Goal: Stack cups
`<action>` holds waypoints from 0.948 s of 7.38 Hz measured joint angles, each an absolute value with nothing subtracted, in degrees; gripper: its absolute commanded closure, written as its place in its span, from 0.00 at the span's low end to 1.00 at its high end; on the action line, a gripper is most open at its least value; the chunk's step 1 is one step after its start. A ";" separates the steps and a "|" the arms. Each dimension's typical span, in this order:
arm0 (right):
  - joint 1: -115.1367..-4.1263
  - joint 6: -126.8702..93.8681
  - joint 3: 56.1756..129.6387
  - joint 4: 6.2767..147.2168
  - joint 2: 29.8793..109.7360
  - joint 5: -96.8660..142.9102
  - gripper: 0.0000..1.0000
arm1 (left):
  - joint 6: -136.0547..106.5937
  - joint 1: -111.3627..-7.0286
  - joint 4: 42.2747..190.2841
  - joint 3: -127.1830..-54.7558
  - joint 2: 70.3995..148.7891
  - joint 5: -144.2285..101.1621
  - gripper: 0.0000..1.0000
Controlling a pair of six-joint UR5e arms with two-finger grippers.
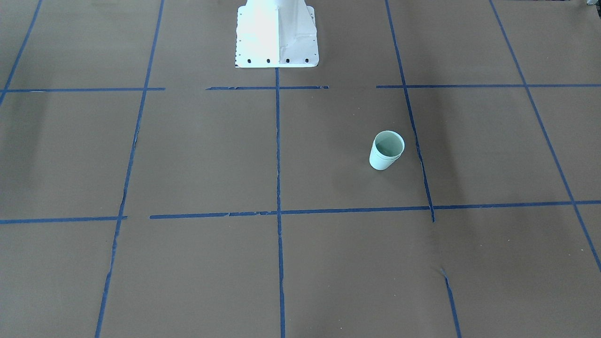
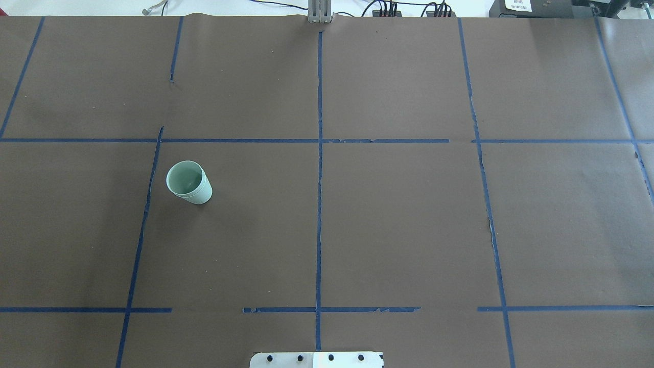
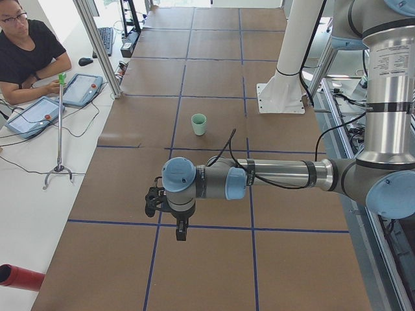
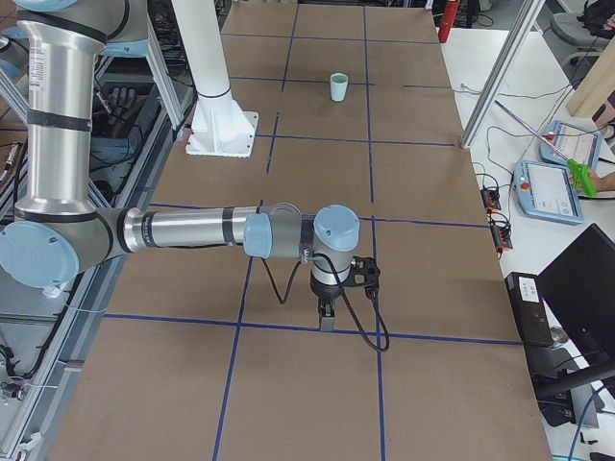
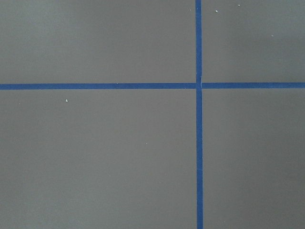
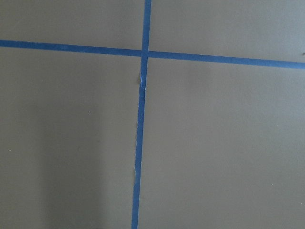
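The two pale mint-green cups [image 1: 387, 150] stand upright as one stack, one nested in the other, with two rims showing close together. The stack is on the robot's left half of the table [image 2: 189, 182], and it also shows far off in both side views [image 3: 199, 124] [image 4: 338, 87]. My left gripper [image 3: 181, 230] hangs over the table's left end, far from the cups, and holds nothing. My right gripper [image 4: 328, 317] hangs over the right end, also empty. Whether either is open or shut I cannot tell. Both wrist views show only brown paper and blue tape.
The white robot base [image 1: 277, 33] stands at the table's middle edge. Brown paper with blue tape lines [image 2: 319, 204] covers the table. An operator [image 3: 26, 52] sits beside tablets across the table from the base. A red cylinder [image 3: 19, 277] lies on the white tabletop near the left end.
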State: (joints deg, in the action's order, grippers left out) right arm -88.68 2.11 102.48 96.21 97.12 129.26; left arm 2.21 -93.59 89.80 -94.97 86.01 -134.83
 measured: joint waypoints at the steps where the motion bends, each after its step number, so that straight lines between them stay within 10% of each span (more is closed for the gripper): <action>1: -88.68 2.11 102.47 96.20 97.12 129.26 0.00 | 2.25 -93.48 89.88 -95.10 85.76 -134.88 0.00; 7: -88.68 2.11 102.44 96.24 97.12 129.25 0.00 | 2.29 -93.17 90.38 -94.63 84.29 -136.28 0.00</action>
